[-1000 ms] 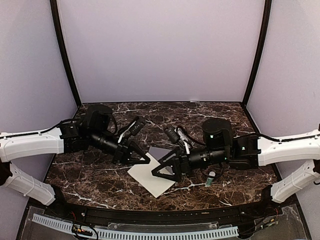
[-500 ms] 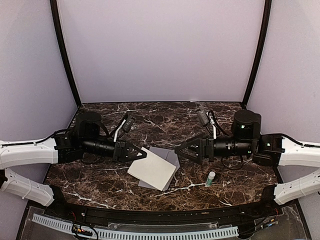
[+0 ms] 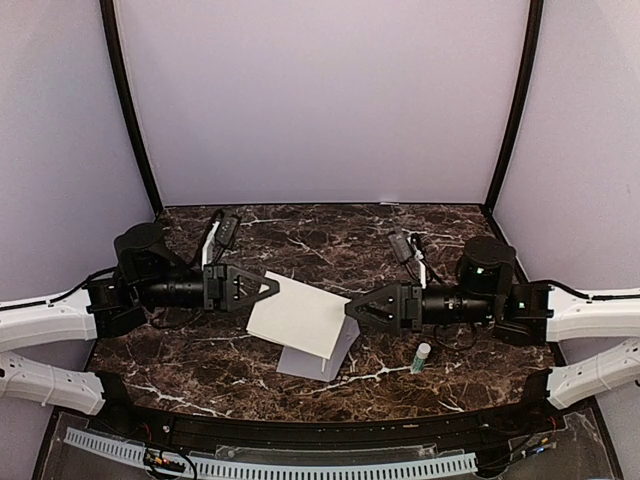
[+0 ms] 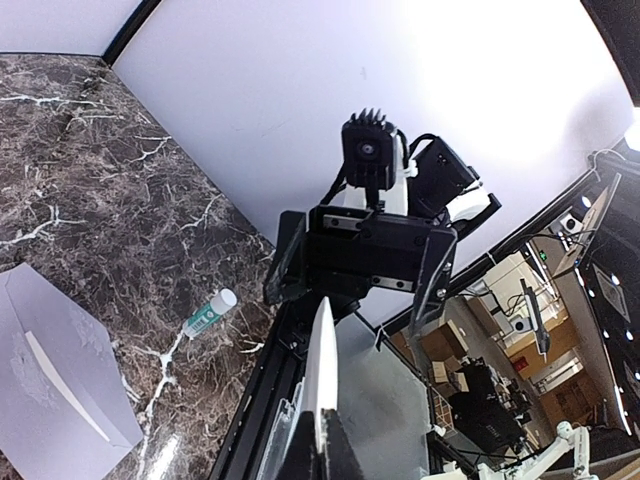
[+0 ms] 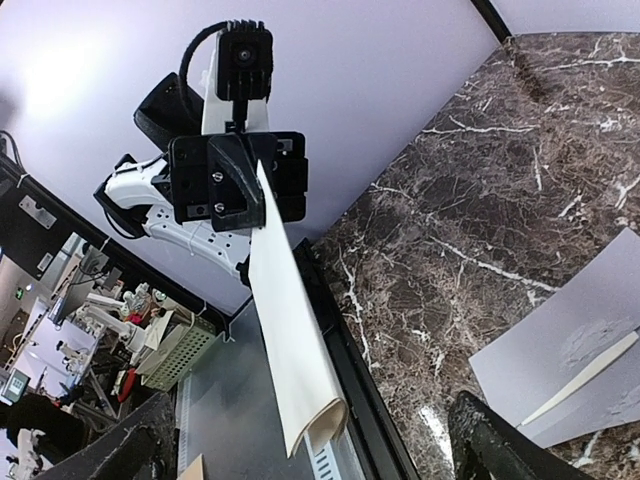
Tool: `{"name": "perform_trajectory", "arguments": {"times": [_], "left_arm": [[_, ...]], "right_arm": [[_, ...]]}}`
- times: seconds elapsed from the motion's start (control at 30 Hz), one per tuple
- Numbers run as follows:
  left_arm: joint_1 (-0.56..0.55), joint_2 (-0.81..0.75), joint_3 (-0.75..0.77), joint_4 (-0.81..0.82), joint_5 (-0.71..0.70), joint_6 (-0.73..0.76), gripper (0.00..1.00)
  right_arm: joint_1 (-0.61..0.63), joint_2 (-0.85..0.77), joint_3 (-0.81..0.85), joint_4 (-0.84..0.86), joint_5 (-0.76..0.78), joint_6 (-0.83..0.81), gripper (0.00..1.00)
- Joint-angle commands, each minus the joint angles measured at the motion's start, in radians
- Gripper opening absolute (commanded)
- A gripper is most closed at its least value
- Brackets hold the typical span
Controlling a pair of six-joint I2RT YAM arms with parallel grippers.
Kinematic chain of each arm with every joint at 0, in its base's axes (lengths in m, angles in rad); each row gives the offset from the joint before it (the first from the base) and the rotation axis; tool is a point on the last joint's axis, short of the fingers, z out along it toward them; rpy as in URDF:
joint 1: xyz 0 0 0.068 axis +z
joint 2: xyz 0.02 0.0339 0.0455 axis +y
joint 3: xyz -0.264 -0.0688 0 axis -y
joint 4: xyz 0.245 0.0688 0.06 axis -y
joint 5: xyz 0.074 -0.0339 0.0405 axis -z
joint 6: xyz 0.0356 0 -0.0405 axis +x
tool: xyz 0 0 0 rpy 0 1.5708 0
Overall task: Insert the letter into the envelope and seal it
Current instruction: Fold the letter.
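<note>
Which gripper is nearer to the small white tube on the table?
Right. The right gripper hangs just left of the tube; the left gripper, holding the letter, is far left.

Tally on and above the marble tabletop [image 3: 330, 235]: one cream letter [image 3: 298, 315], one grey envelope [image 3: 318, 362], one small glue stick [image 3: 422, 357] right of the envelope. One left hand [image 3: 272, 288], one right hand [image 3: 352, 312].
</note>
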Motion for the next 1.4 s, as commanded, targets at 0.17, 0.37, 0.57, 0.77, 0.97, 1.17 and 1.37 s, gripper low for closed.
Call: {"name": "perform_trajectory", "arguments": {"times": [0.17, 0.37, 0.57, 0.77, 0.97, 1.17, 1.37], "left_arm": [[-0.005, -0.036, -0.053, 0.143, 0.026, -0.064, 0.0], [-0.004, -0.044, -0.053, 0.151, 0.02, -0.074, 0.0], [-0.005, -0.063, -0.062, 0.125, 0.005, -0.067, 0.22], [-0.004, -0.103, 0.024, -0.159, -0.096, 0.069, 0.75], [-0.004, -0.015, 0.254, -0.528, -0.206, 0.272, 0.82], [-0.009, 0.097, 0.376, -0.667, -0.106, 0.442, 0.77], [-0.098, 0.158, 0.426, -0.687, -0.006, 0.529, 0.75]], "right_arm": [[0.056, 0.109, 0.081, 0.144, -0.014, 0.044, 0.68], [0.056, 0.16, 0.099, 0.234, -0.016, 0.06, 0.32], [0.055, 0.168, 0.097, 0.223, -0.021, 0.058, 0.0], [0.041, 0.121, 0.133, 0.036, 0.009, 0.0, 0.0], [0.007, 0.128, 0.232, -0.266, -0.058, -0.097, 0.0], [0.006, 0.136, 0.289, -0.416, -0.148, -0.166, 0.0], [0.006, 0.124, 0.298, -0.474, -0.234, -0.201, 0.0]]}}
